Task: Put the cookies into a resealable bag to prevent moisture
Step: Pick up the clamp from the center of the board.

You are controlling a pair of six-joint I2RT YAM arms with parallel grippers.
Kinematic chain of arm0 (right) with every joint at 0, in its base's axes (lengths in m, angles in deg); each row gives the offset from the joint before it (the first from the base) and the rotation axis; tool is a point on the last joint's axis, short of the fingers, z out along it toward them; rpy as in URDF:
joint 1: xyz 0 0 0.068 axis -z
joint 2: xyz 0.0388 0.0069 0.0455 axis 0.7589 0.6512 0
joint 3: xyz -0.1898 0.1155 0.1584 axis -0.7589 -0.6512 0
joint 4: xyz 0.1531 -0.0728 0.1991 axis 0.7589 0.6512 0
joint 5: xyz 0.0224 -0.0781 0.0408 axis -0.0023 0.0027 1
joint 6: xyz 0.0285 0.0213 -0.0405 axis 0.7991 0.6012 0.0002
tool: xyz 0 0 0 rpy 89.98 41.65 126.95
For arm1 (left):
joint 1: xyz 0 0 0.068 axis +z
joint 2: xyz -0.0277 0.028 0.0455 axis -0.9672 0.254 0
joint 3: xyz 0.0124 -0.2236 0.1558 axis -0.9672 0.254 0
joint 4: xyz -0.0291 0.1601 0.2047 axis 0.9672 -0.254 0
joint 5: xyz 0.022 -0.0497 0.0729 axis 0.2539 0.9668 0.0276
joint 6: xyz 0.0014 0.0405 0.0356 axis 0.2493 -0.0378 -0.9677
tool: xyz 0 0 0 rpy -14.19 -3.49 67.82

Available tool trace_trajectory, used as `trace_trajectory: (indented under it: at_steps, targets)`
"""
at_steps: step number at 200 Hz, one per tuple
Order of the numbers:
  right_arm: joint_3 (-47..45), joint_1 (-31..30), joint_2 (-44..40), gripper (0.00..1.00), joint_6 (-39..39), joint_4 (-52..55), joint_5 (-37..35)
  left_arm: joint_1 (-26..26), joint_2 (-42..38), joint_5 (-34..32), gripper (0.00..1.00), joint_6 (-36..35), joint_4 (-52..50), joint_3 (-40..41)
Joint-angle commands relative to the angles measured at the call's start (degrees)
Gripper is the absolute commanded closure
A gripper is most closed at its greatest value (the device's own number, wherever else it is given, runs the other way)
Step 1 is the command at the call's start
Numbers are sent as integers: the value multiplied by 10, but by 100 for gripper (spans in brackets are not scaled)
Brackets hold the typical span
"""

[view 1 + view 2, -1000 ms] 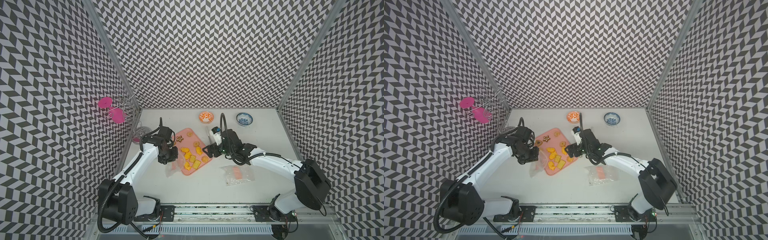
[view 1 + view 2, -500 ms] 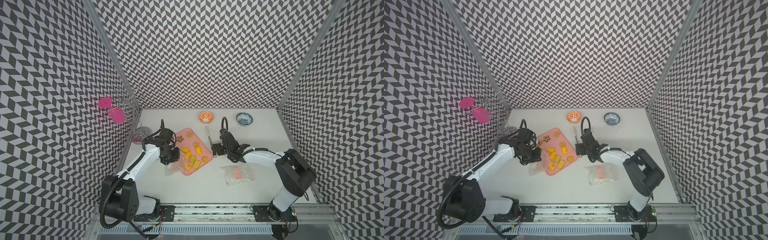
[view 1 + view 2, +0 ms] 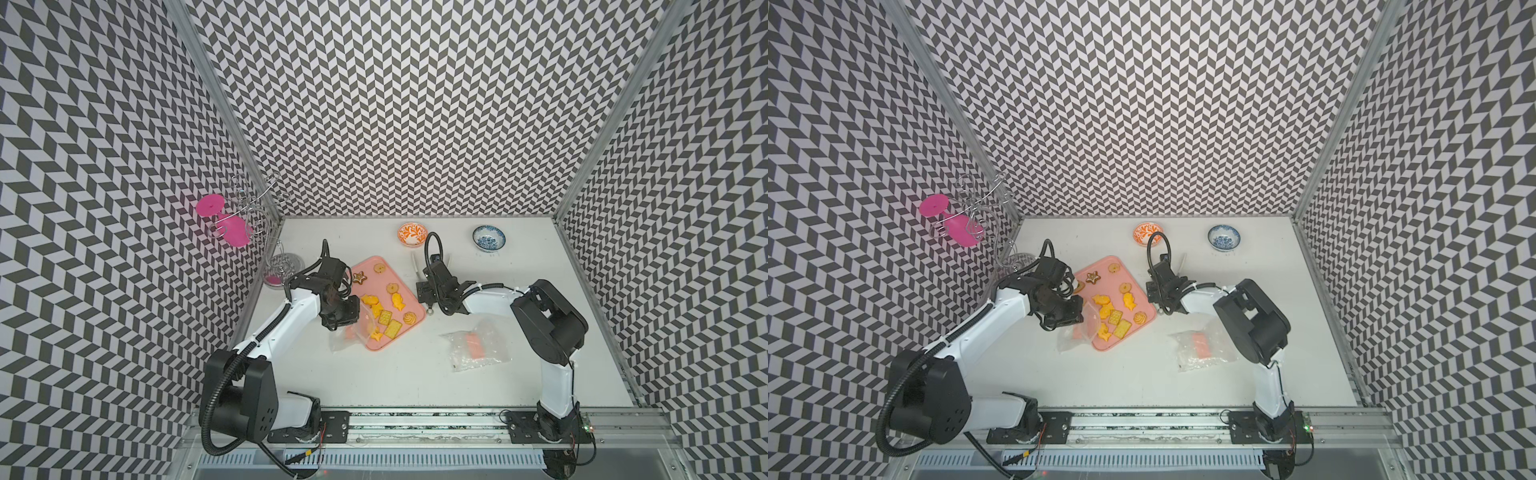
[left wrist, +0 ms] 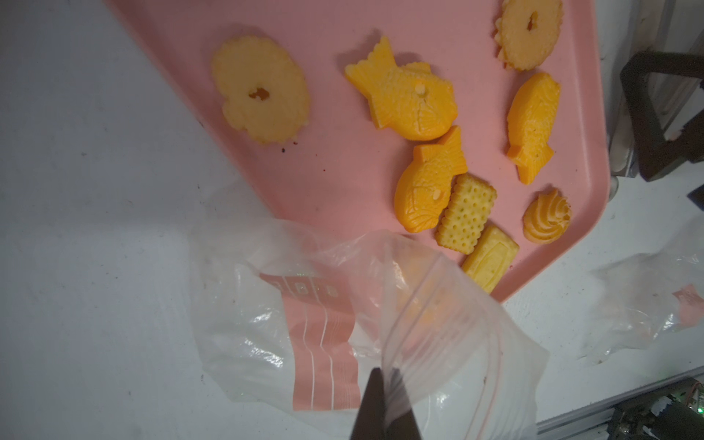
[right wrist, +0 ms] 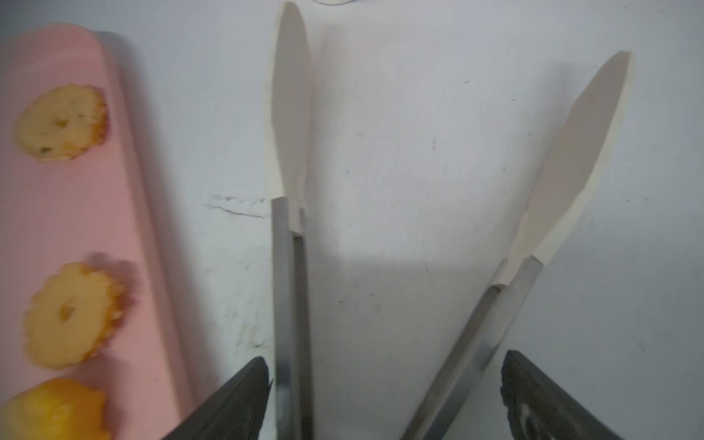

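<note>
Several yellow-orange cookies (image 3: 384, 316) (image 4: 411, 99) lie on a pink tray (image 3: 374, 274), with a brown star at its far end. My left gripper (image 3: 357, 320) (image 4: 383, 375) is shut on the rim of the clear resealable bag (image 3: 347, 336) (image 4: 324, 324), lifting its mouth at the tray's near left edge. Right of the tray, my right gripper (image 3: 428, 291) (image 5: 384, 358) stands open low over the table. Metal tongs (image 3: 414, 266) (image 5: 291, 266) with cream tips lie spread between its fingers.
A second clear bag (image 3: 476, 345) with a pink label lies at the front right. An orange bowl (image 3: 411, 234) and a blue bowl (image 3: 489, 238) stand at the back. A wire rack with a pink glass (image 3: 232, 224) stands at the back left.
My right gripper has drawn back from the tray's edge to the table beside it, and its arm has folded closer. The left gripper still holds the bag in about the same place.
</note>
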Motion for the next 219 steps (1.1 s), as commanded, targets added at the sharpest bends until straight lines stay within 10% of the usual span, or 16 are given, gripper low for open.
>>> trace_trajectory:
  at_steps: [1,62,115,219]
  targets:
    - [23,-3,23,8,14,-10,-71,4,6,3,100,-12,9,2]
    - [16,-4,54,10,10,-48,-67,4,13,6,100,-19,17,11]
    - [-77,0,-12,39,-12,-120,-77,4,16,10,100,-21,26,19]
    - [-189,15,-225,67,-115,-99,9,4,44,16,100,-32,42,14]
